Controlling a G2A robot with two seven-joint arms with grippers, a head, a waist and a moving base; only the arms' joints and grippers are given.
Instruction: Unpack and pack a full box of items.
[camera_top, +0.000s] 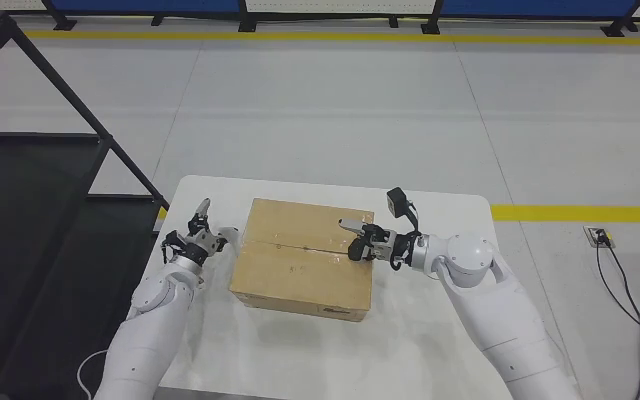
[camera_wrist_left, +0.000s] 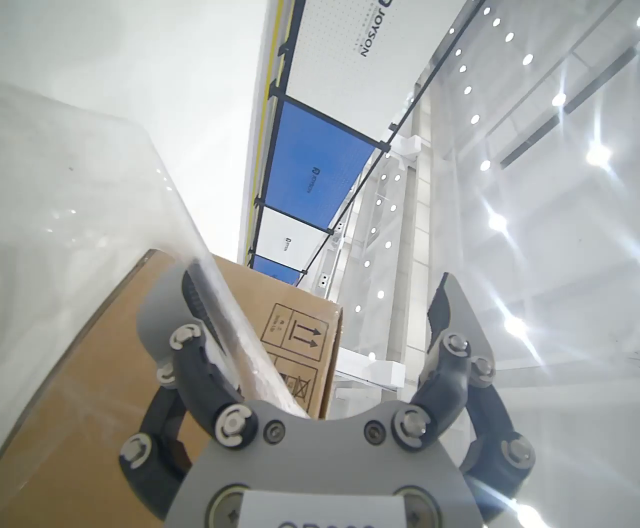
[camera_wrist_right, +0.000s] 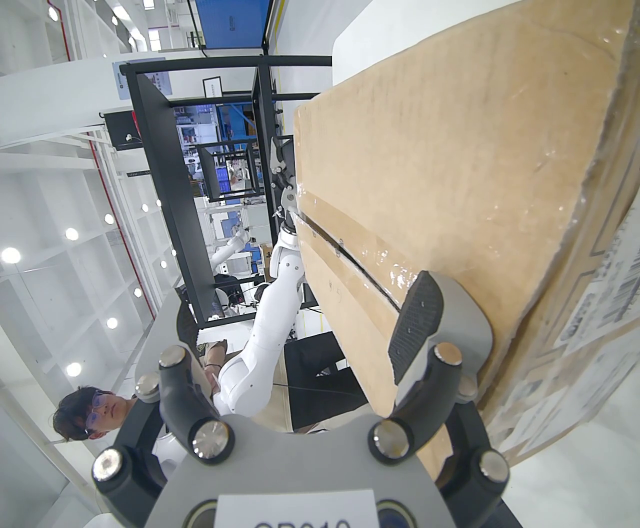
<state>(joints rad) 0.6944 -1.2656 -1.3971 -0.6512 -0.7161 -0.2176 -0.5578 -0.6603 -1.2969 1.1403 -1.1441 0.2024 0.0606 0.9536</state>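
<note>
From above: finds the cardboard box (camera_top: 300, 265) in the middle of the white table (camera_top: 420, 340), flaps down and meeting along a taped seam (camera_top: 300, 243) crossing the lid from one arm's side to the other. Places the left gripper (camera_top: 215, 222) just beside the box's left end, fingers spread apart, nothing held between them. Places the right gripper (camera_top: 350, 238) over the right end of the lid, at the seam, fingers likewise parted and holding nothing. Notes a black frame (camera_top: 60, 190) on the floor off the table's left side.

From the left wrist: shows the left gripper (camera_wrist_left: 320, 320) wide open, jaws far apart, aimed up past the box (camera_wrist_left: 100, 400). Sets the brown wall of the box close behind one finger (camera_wrist_left: 200, 310), with printed handling marks on that same wall. Catches a sheet of clear film (camera_wrist_left: 100, 200) draped over that same side, running down across the finger toward the gripper's base; cannot tell whether film and finger touch.

From the right wrist: shows the right gripper (camera_wrist_right: 295, 340) open, one ribbed pad (camera_wrist_right: 415, 330) lying over the near end of the seam (camera_wrist_right: 345, 255) on the box (camera_wrist_right: 450, 150), the other finger well apart from it. Reveals glossy tape along the seam and a dark slit between the two flaps. Finds the left gripper (camera_wrist_right: 285, 200) and the white left arm (camera_wrist_right: 270, 320) at the seam's far end, and a printed label (camera_wrist_right: 600, 300) on the box's near end face.
</note>
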